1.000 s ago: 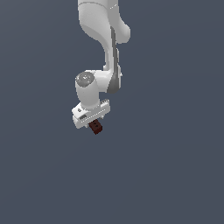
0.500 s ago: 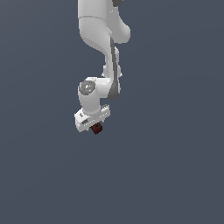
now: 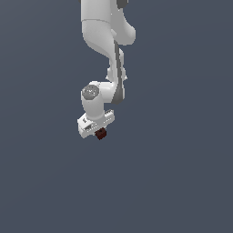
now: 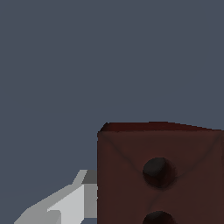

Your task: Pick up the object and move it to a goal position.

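My jaws are closed on the brick (image 3: 101,133), which still rests on the grey-blue surface just under the white gripper (image 3: 100,132) in the exterior view. In the wrist view the brick (image 4: 159,175) fills much of the picture: dark reddish-brown, with two round dark dimples on the face toward the camera (the lower one cut off by the frame edge). One pale finger (image 4: 70,203) sits right against its side. Above the gripper I see the white arm (image 3: 102,36) rising out of frame, with flat grey-blue all round.
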Controlling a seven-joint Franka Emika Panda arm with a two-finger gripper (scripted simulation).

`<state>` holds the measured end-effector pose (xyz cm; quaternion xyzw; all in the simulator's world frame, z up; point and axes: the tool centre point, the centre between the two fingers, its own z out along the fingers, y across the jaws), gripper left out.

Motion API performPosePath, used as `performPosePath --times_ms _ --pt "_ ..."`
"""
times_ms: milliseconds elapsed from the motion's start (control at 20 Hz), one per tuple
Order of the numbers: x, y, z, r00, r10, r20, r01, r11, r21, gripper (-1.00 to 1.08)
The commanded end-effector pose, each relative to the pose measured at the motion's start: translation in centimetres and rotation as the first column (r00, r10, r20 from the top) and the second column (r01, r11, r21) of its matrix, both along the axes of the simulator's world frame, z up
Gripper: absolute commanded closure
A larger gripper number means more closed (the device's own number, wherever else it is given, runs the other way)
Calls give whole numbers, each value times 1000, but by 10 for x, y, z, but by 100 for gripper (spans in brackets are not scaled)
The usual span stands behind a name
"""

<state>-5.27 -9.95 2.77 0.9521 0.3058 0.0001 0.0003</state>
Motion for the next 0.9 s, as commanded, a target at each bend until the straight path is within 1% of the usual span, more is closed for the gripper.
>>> performPosePath --times_ms 0,200,400,600,850 --pt "0 1 -1 1000 1 0 -1 1000 1 108" --pt "0 0 0 1000 0 0 0 1000 0 108" --pt "5 8 6 1000 0 0 0 1000 0 108" --pt "16 25 18 1000 0 0 0 1000 0 108" --pt "37 57 41 1000 0 0 0 1000 0 108"
